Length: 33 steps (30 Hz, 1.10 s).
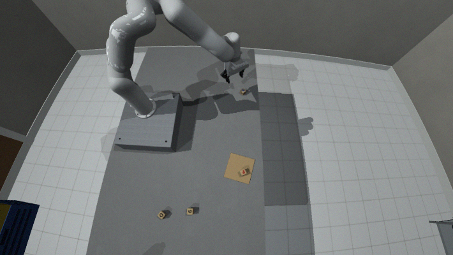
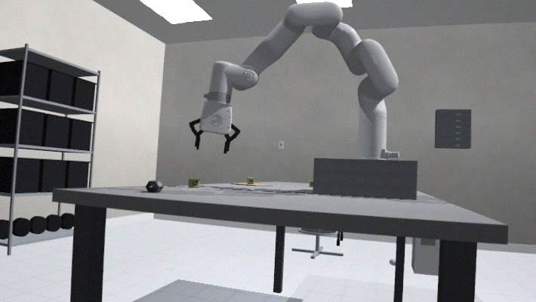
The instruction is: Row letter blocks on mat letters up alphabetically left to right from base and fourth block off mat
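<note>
My gripper [image 1: 234, 76] is open and empty, high above the table; it also shows in the exterior view [image 2: 212, 145]. A wooden block [image 1: 244, 91] lies on the table just beside and below it, and appears in the exterior view [image 2: 194, 182]. The tan mat [image 1: 239, 167] carries one block with a red mark on top [image 1: 244, 171], near its right edge, turned askew. Two more blocks [image 1: 161, 215] [image 1: 190, 211] with dark marks on top sit side by side, off the mat, at the table's other end. The marks are too small to read.
The arm's grey base box [image 1: 150, 125] stands on the table's left side. A small dark many-sided object [image 2: 154, 186] lies near the table's end by the gripper. A shelf with dark bins [image 2: 45, 124] stands off the table.
</note>
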Available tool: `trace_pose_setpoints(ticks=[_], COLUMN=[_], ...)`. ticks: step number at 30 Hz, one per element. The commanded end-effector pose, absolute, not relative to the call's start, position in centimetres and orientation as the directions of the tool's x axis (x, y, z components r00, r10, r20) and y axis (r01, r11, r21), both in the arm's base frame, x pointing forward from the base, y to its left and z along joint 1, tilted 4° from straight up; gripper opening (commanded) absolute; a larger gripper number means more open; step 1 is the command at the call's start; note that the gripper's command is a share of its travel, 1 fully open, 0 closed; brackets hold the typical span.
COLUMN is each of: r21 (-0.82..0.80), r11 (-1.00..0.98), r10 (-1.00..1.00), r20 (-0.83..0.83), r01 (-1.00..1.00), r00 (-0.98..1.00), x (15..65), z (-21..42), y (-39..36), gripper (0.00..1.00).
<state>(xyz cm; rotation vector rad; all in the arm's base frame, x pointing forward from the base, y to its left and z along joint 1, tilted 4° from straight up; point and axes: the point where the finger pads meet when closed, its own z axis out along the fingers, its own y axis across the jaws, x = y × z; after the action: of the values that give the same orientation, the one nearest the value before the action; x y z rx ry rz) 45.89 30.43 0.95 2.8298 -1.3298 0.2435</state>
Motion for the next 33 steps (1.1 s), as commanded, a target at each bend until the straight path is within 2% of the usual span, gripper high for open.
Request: trace_pose_setpoints(ticks=[1,33], r21=[-0.002,0.016], r11=[-0.601,-0.589], r10=[-0.796,-0.806], r20=[0.085,0.060], r01=[-0.799,-0.808], r00=[0.599,0.589], x=[46.2,45.9], z=[1.5,1.6], y=[32.9,34.1], gripper=[1.00,1.00])
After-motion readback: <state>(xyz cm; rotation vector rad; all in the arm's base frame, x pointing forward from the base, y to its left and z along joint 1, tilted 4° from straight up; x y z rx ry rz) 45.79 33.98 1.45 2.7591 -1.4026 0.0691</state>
